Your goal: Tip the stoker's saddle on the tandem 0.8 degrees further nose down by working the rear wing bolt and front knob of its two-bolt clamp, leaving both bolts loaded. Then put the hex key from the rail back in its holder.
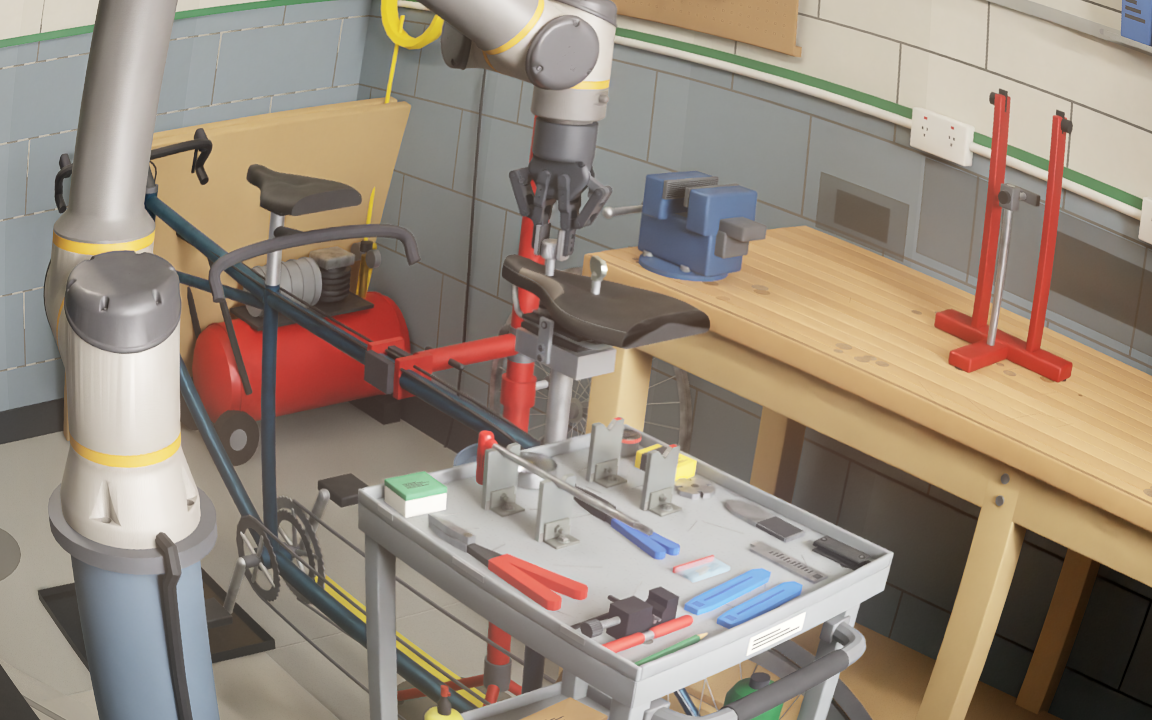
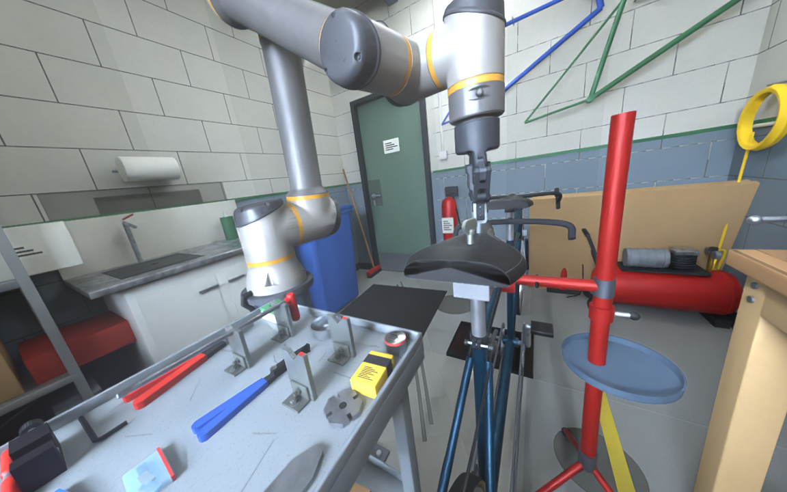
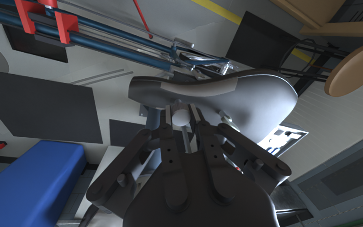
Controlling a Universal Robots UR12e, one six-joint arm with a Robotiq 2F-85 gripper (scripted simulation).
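Observation:
At the rear of the tandem, the stoker's saddle (image 1: 603,309) sits black on its grey two-bolt clamp (image 1: 567,354), held level with the workbench edge by the red repair stand. My gripper (image 1: 554,235) hangs straight down over the saddle's narrow end. In the wrist camera its two fingers sit on either side of the round grey front knob (image 3: 180,117), gripping it. The rear wing bolt (image 1: 597,278) stands up through the saddle a little to the right, untouched. On the cart, a long hex key with a red handle (image 1: 527,470) rests across a bracket rail.
The grey tool cart (image 1: 625,546) stands just below the saddle, carrying pliers, tyre levers and brackets. The wooden workbench (image 1: 921,358) with a blue vice (image 1: 697,224) lies right of the saddle. The red repair stand's post (image 2: 607,245) rises close beside the bike.

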